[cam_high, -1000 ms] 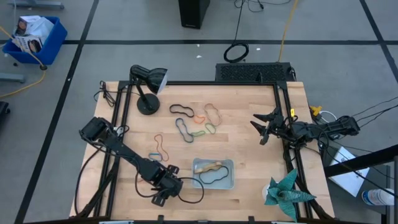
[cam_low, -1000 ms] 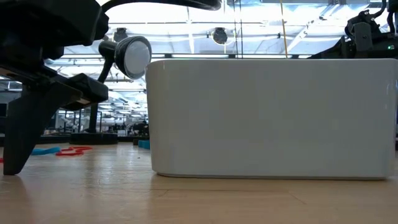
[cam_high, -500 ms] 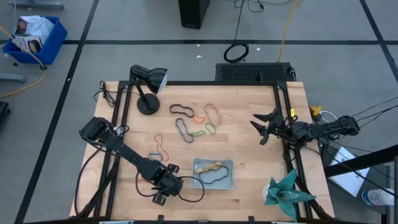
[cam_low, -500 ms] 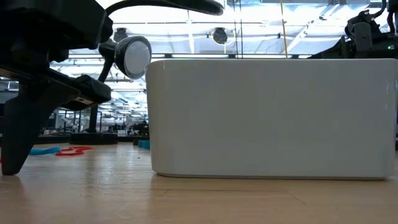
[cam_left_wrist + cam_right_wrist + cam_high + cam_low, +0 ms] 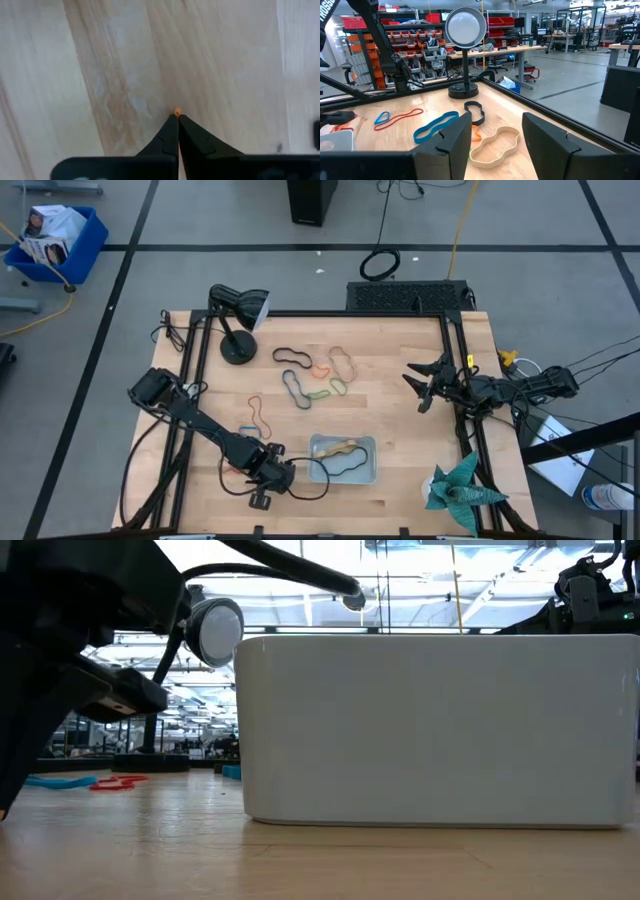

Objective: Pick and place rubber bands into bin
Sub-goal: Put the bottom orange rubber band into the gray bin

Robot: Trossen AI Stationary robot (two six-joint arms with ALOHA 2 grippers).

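Wooden table | left claw closed, pinching orange rubber band beside bin

The bin, a shallow pale tray with rounded corners, sits near the table's near edge, holding a tan band and a black band. More bands lie scattered flat farther off, mid-table: black, orange, green, tan. A red band and a blue band lie left of the bin.
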